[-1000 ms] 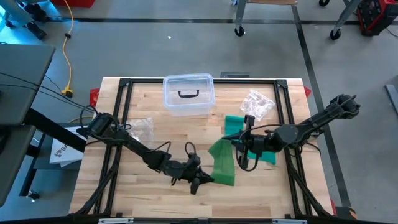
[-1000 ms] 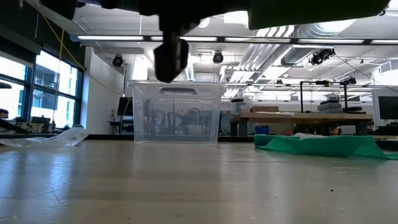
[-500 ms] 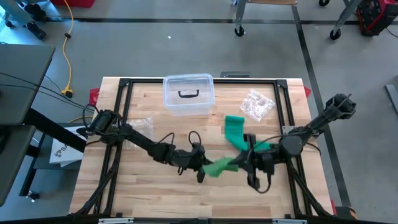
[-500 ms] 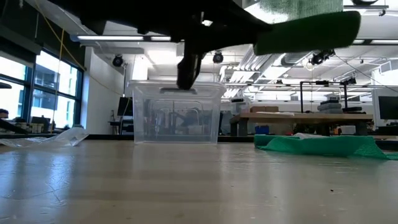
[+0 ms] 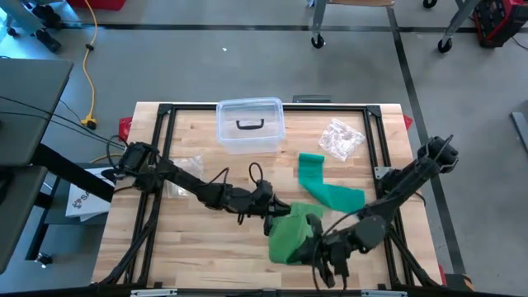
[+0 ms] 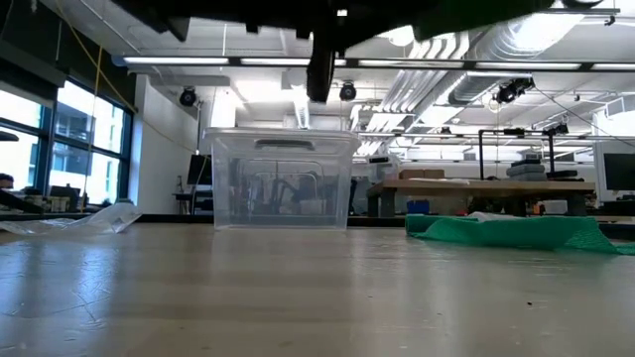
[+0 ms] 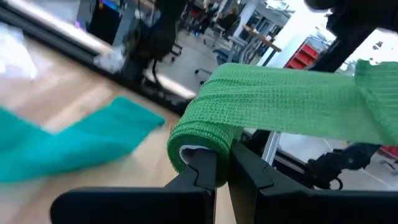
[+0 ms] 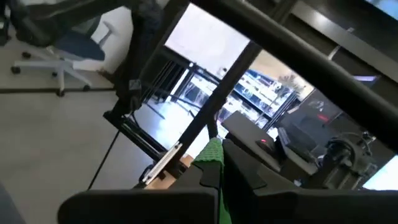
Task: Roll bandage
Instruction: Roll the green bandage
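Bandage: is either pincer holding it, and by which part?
Both. The left pincer is shut on the rolled end of the green bandage; the right pincer is shut on its loose end.

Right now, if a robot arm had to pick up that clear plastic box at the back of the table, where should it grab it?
Probably by the dark handle in the middle of the clear box's lid, coming straight down from above. The clear box sits upright and flat on the table, lid on, and its walls look too far apart for a two-finger tool, while the handle is a narrow bar.
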You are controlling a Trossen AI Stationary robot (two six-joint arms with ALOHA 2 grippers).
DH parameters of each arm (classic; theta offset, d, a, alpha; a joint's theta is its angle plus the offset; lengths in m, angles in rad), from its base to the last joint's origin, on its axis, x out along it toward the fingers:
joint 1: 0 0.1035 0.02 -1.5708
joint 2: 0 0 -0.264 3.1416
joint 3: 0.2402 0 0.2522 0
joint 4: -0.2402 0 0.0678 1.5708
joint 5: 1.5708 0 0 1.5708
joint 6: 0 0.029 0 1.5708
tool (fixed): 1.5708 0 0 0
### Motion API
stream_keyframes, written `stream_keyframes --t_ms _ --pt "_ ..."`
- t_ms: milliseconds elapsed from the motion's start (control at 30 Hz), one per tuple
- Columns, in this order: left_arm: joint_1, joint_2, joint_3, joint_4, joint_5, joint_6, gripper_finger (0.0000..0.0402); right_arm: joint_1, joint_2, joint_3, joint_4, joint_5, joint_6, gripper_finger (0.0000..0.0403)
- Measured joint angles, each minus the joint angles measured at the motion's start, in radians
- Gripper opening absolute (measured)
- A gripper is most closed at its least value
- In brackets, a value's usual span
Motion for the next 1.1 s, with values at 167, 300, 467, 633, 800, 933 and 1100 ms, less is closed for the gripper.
stream_keyframes --t_ms 167,300,467,633,800,933,1100 --pt "-0.007 -0.083 0.002 -0.109 -0.012 0.056 0.0014 0.013 -0.001 0.088 -0.104 0.376 -0.116 0.0000" --pt "-0.046 -0.112 0.002 -0.173 -0.015 0.063 0.0014 -0.008 -0.040 0.114 -0.105 0.640 -0.279 0.0000" --pt "-0.094 -0.112 0.002 -0.191 -0.015 0.064 0.0014 -0.056 -0.121 0.115 -0.170 0.741 -0.351 0.0000" --pt "-0.141 -0.112 0.002 -0.191 -0.025 0.065 0.0014 -0.135 -0.209 0.115 -0.363 0.733 -0.208 0.0000" --pt "-0.185 -0.112 0.002 -0.190 -0.073 0.065 0.0014 -0.236 -0.265 0.115 -0.584 0.728 0.034 0.0000" --pt "-0.198 -0.103 0.002 -0.174 -0.079 0.069 0.0013 -0.334 -0.267 0.114 -0.674 0.692 0.150 0.0000" --pt "-0.227 -0.090 0.002 -0.057 -0.080 0.215 0.0006 -0.462 -0.266 0.114 -0.825 0.545 0.352 0.0000"
